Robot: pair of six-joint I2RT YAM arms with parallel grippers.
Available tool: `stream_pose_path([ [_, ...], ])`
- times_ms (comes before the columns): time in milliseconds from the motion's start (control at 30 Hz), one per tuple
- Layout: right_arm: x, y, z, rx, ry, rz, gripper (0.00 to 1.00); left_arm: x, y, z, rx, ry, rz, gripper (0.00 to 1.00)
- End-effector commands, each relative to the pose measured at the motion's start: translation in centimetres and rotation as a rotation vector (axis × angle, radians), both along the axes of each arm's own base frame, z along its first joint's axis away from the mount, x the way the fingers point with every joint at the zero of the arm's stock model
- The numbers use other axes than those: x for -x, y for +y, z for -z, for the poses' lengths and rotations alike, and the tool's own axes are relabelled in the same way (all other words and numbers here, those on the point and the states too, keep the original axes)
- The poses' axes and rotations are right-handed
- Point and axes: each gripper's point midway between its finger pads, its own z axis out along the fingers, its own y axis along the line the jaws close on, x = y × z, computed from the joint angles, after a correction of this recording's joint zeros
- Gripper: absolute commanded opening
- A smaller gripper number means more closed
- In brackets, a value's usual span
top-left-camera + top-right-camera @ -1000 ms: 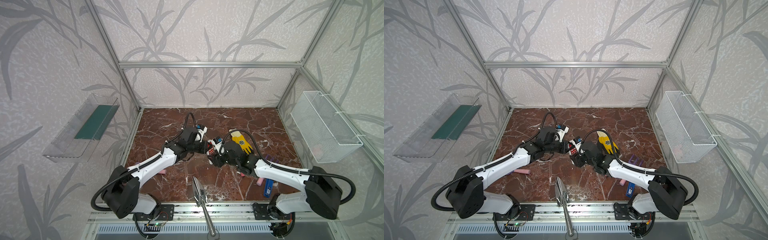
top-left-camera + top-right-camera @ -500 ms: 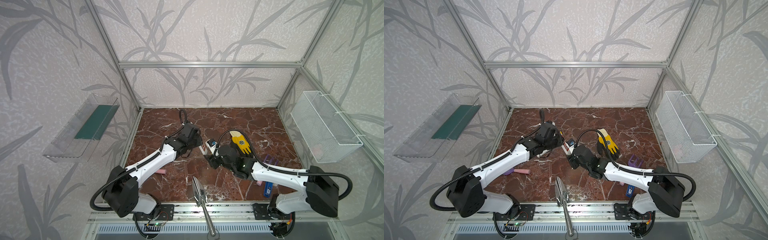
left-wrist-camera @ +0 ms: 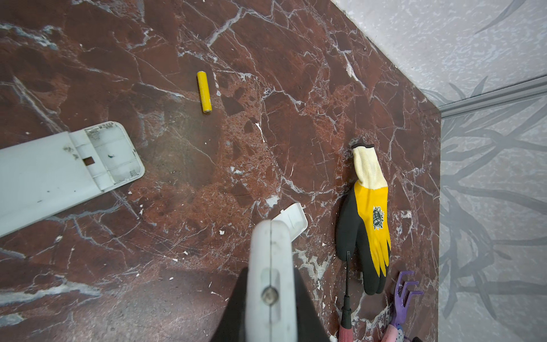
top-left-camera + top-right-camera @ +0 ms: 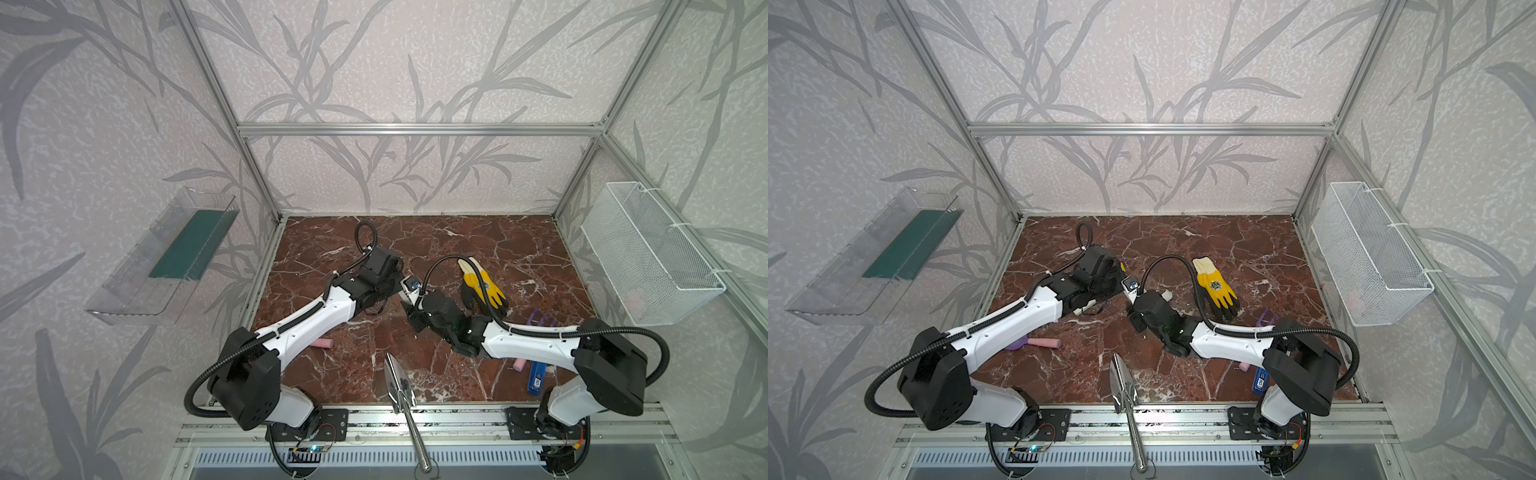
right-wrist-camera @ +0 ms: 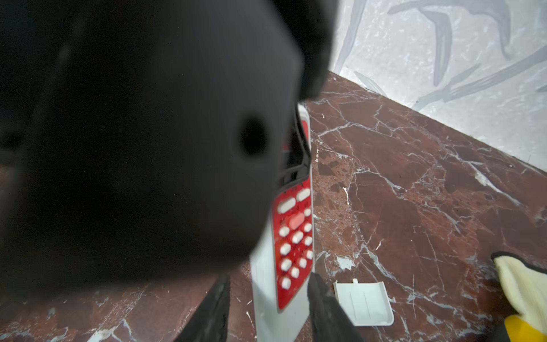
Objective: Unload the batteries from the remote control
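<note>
The white remote (image 3: 271, 237) is clamped edge-on between the closed fingers of the left end effector (image 3: 270, 271). The same remote, red keypad showing, is straddled by the right end effector (image 5: 270, 277), whose fingers (image 5: 322, 302) are set apart. One is seen against the remote's edge, and a gap is visible at the other.

A loose battery cover (image 5: 364, 302) is seen on the tabletop (image 3: 177, 183) just beside the held remote. One yellow battery (image 3: 204, 96) is laid flat on the marble, apart from both remotes. A second white remote (image 3: 59, 168) is laid back-up nearby, its battery bay uncovered. A yellow-and-black glove (image 3: 370, 219), a screwdriver (image 3: 345, 314) and a purple rake (image 3: 405, 288) are found farther out.
</note>
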Motion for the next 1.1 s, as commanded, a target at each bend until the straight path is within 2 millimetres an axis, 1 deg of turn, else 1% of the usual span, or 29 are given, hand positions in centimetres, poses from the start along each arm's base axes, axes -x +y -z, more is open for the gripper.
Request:
stream_pose_path([
  [0,-0.3,1.2,-1.7,-0.029,-0.084,0.019,0.41,-0.2,-0.2,-2.7,0.056,-0.041,-0.030,0.00],
  [67,-0.3,1.4,-1.4,-0.023,-0.097,0.018,0.38,-0.2,-0.3,-2.7,0.068,-0.033,-0.033,0.00],
  [200,-0.1,2.0,-1.0,-0.015,-0.125,0.013,0.37,-0.2,-0.6,-2.8,0.094,-0.025,-0.039,0.00],
  [267,-0.2,1.9,-0.8,0.006,-0.143,0.036,0.36,-0.2,-0.7,-3.0,0.103,-0.025,-0.040,0.00],
  [367,-0.6,1.3,-0.7,0.023,-0.179,0.087,0.30,-0.2,-0.8,-3.4,0.114,-0.031,-0.038,0.00],
  [433,-0.8,0.9,-0.6,0.032,-0.199,0.111,0.28,0.0,-0.8,-3.5,0.119,-0.030,-0.034,0.00],
  [633,-0.9,0.9,0.3,0.065,-0.218,0.104,0.29,0.0,-0.8,-3.9,0.145,-0.042,-0.037,0.00],
  [833,-0.5,-0.4,1.6,0.066,-0.223,0.117,0.31,-0.2,-1.0,-4.3,0.180,-0.045,-0.034,0.00],
  [933,-0.1,-0.9,1.9,0.058,-0.234,0.109,0.32,-0.2,-1.2,-4.5,0.195,-0.041,-0.024,0.00],
  [1067,0.5,-0.9,1.8,0.041,-0.253,0.072,0.33,-0.1,-1.5,-4.7,0.220,-0.033,-0.009,0.00],
])
